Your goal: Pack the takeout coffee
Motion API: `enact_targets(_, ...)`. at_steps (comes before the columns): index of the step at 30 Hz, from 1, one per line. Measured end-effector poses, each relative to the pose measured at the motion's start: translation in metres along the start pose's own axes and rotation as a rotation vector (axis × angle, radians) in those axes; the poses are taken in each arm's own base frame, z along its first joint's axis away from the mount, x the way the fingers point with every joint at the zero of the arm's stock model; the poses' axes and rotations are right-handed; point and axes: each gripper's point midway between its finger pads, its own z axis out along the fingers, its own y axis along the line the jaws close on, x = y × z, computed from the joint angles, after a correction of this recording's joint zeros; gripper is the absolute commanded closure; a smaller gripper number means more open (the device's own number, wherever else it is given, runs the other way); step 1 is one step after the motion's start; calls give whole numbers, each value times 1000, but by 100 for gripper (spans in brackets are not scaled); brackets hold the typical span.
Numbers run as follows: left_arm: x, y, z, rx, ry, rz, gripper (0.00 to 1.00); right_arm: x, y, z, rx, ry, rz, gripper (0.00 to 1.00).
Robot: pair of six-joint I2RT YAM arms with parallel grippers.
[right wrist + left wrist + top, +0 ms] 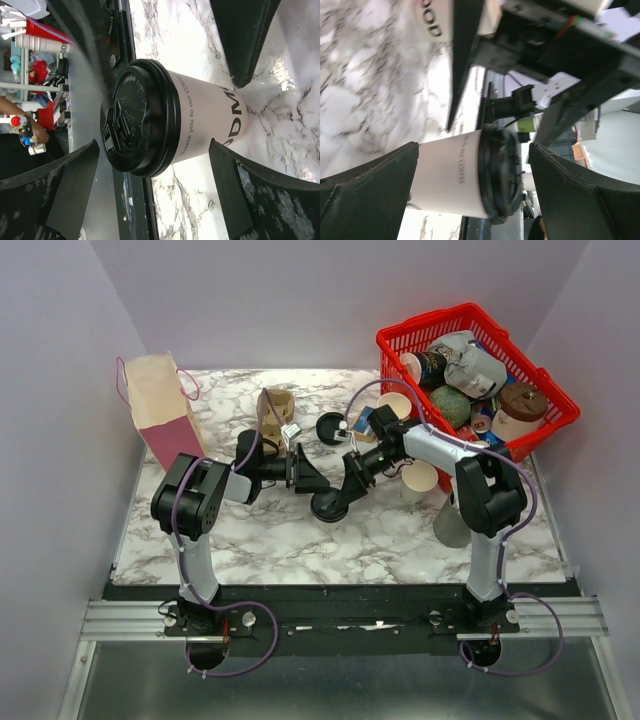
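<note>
The takeout coffee point(330, 506), a white paper cup with a black lid, stands upright on the marble table near the middle. My left gripper point(308, 478) is open just behind and left of it. In the left wrist view the cup point(452, 175) lies between the spread fingers point(370, 190) of the gripper point(473, 150). My right gripper point(350, 485) is open just behind and right of the cup. In the right wrist view the cup point(165, 117) sits between and beyond the fingers point(250, 200) of the gripper point(153, 145), with gaps on both sides.
A pink paper bag point(160, 410) stands at the back left. A cardboard cup carrier point(276, 403) and a loose black lid point(330, 425) lie behind the grippers. A red basket point(400, 340) of clutter is at the back right. A lidless white cup point(420, 478) and stacked cups point(452, 522) are by the right arm.
</note>
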Motion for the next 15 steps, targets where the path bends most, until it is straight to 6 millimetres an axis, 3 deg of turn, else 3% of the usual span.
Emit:
enact_targets(10, 22, 21, -5, -102, 57, 23, 1, 7, 5, 5, 5, 21, -4, 0)
enact_targets(15, 22, 21, -5, -107, 71, 22, 1, 9, 4, 10, 13, 32, -18, 0)
